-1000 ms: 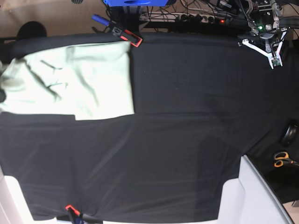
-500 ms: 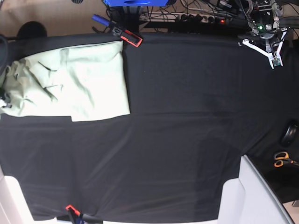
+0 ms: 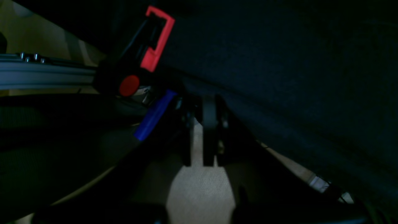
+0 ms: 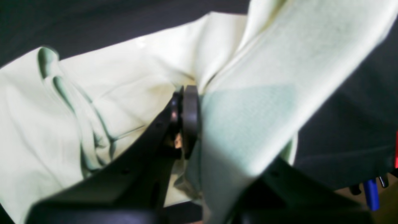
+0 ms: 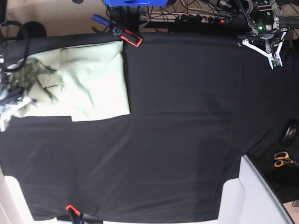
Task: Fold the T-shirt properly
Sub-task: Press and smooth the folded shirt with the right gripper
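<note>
your right gripper (image 4: 194, 115) is clamped on a raised fold of the t-shirt (image 5: 88, 84), soft pale mint fabric, creased at the left, lying at the far-left of the matte black table cloth (image 5: 187, 130). your left gripper (image 5: 267, 46) hangs shut and empty at the far-right corner. a red clamp (image 5: 131, 37) sits just beyond the shirt's far-right corner; broad bare cloth lies right and near.

Table (image 5: 187, 140) covered by black cloth, wrinkle-free across most of its span. T-shirt (image 5: 88, 84) lies on it at the far-left end, bunched toward the left edge, flat on its right half. Red-and-black clamp (image 5: 127, 35) grips the top edge just beside the shirt's corner; another clamp (image 5: 71, 210) sits on the bottom edge.
</note>
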